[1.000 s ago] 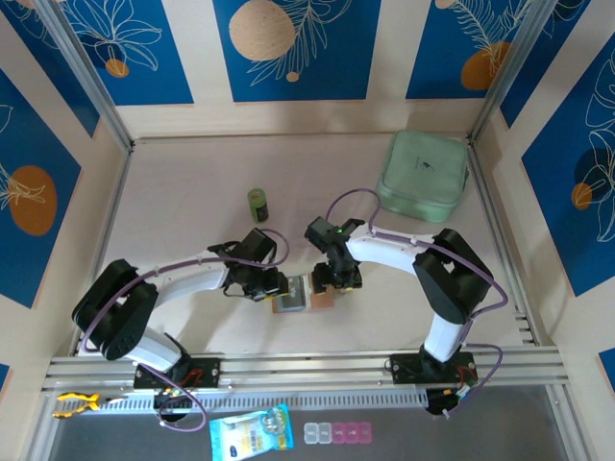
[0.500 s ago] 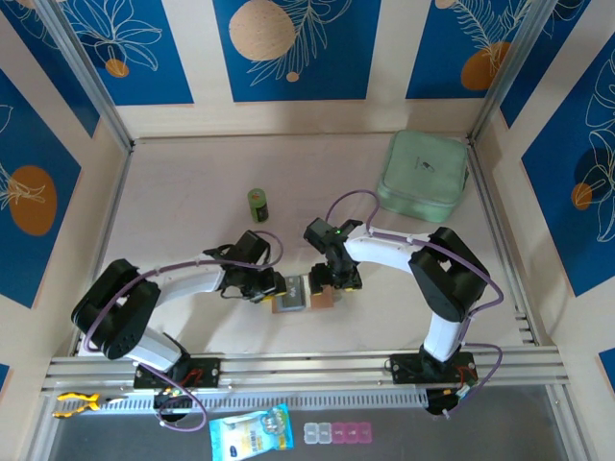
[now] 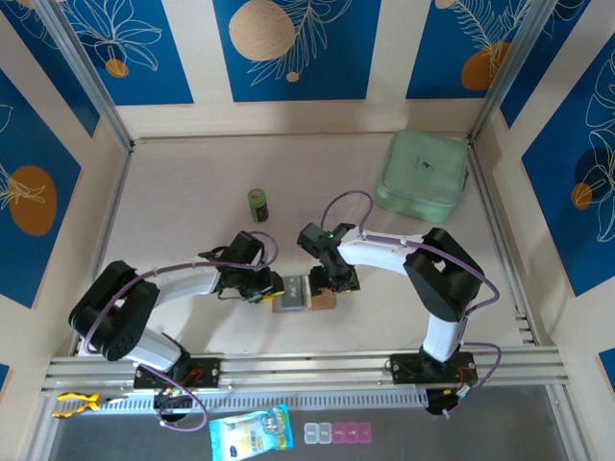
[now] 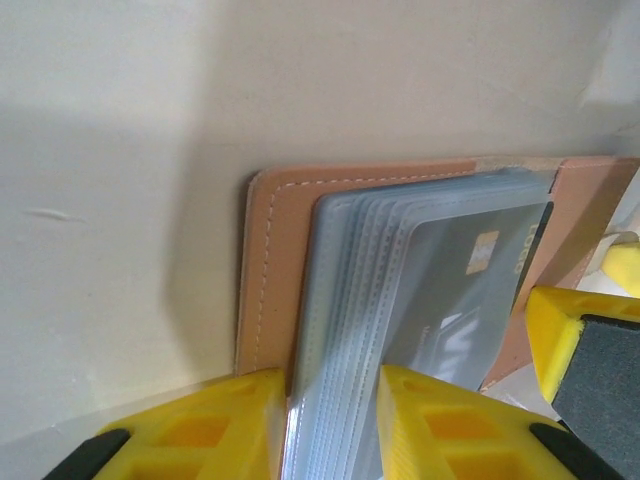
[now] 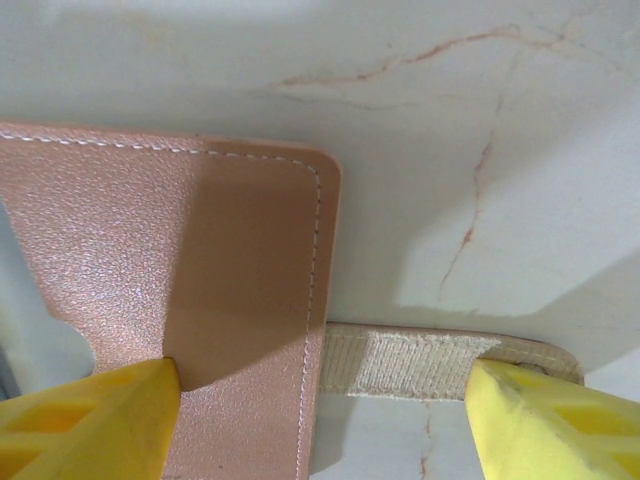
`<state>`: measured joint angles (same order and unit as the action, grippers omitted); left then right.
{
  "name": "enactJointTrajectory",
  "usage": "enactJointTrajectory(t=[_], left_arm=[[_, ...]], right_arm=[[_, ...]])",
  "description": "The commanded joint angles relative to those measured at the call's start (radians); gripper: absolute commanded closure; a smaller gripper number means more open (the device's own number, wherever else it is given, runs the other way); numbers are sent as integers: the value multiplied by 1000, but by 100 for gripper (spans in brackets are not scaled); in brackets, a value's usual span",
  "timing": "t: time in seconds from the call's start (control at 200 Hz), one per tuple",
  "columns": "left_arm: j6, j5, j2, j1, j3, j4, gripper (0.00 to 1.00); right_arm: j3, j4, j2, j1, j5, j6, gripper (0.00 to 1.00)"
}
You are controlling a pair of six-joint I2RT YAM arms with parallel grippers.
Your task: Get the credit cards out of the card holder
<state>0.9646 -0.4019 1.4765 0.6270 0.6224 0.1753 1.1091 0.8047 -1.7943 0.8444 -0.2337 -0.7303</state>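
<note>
The card holder point(image 3: 300, 294) lies open on the table between my two grippers, tan-pink leather with a stack of grey clear sleeves. In the left wrist view my left gripper point(image 4: 330, 388) is part open over that sleeve stack's left edge, one yellow finger to each side. A greyish credit card point(image 4: 462, 285) with a gold chip shows through the top sleeve. My right gripper point(image 5: 322, 370) stands open over the leather flap point(image 5: 200, 240). One of its fingers rests on the flap and the other at the end of the woven snap tab point(image 5: 420, 362). From above, the left gripper point(image 3: 275, 286) and right gripper point(image 3: 332, 282) flank the holder.
A mint-green case point(image 3: 423, 175) sits at the back right. A small green canister point(image 3: 258, 204) stands behind the left arm. Below the front rail lie a blue packet point(image 3: 250, 434) and a pill organiser point(image 3: 336, 433).
The left gripper has narrowed over the sleeves and its arm has drawn slightly left. The right arm has shifted a little left and nearer. The card holder has stayed where it was.
</note>
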Motion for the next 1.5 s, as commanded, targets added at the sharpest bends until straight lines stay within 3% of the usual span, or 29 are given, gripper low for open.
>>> enactJointTrajectory(t=[0.0, 0.215, 0.39, 0.83, 1.266, 1.496], left_arm=[[4, 51, -25, -12, -27, 50, 69], [-24, 77, -86, -13, 20, 115, 69], [-15, 31, -85, -12, 42, 93, 70], [-9, -21, -30, 22, 85, 41, 83], [-8, -32, 18, 32, 71, 10, 91], [-9, -11, 25, 31, 59, 27, 92]], right_arm=[[-6, 42, 0, 6, -12, -18, 26], [-4, -12, 124, -4, 38, -28, 26], [35, 1, 155, -5, 65, -18, 30], [-22, -271, 159, -11, 388, -70, 45], [-93, -399, 96, -36, 452, -68, 68], [-91, -375, 63, -42, 441, -55, 70]])
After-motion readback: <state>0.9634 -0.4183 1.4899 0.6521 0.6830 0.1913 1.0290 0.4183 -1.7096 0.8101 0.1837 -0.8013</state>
